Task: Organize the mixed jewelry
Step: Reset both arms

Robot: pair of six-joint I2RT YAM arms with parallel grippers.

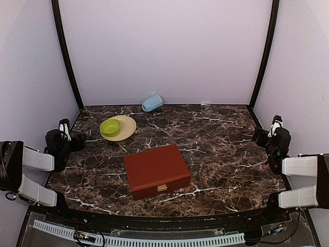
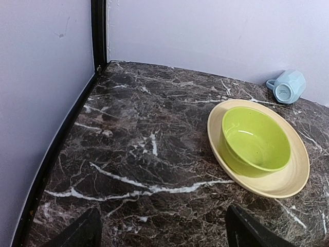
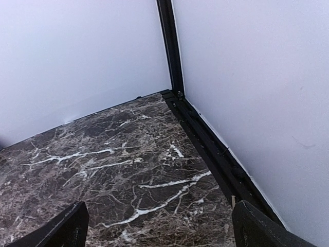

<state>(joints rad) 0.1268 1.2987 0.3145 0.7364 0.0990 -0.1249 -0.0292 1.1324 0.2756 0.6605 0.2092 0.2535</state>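
No jewelry shows in any view. A reddish-brown case (image 1: 157,171) lies shut in the middle of the marble table, its brass clasp facing the near edge. My left gripper (image 1: 64,135) is at the left edge, open and empty; in the left wrist view its fingers (image 2: 77,232) stand wide apart over bare marble. My right gripper (image 1: 274,133) is at the right edge, open and empty; in the right wrist view its fingers (image 3: 67,229) stand wide apart, aimed at the back right corner.
A green bowl (image 1: 110,126) sits on a cream plate (image 1: 126,129) at the back left, also in the left wrist view (image 2: 254,139). A pale blue mug (image 1: 152,102) lies on its side at the back wall, also seen by the left wrist (image 2: 287,86). Walls enclose three sides.
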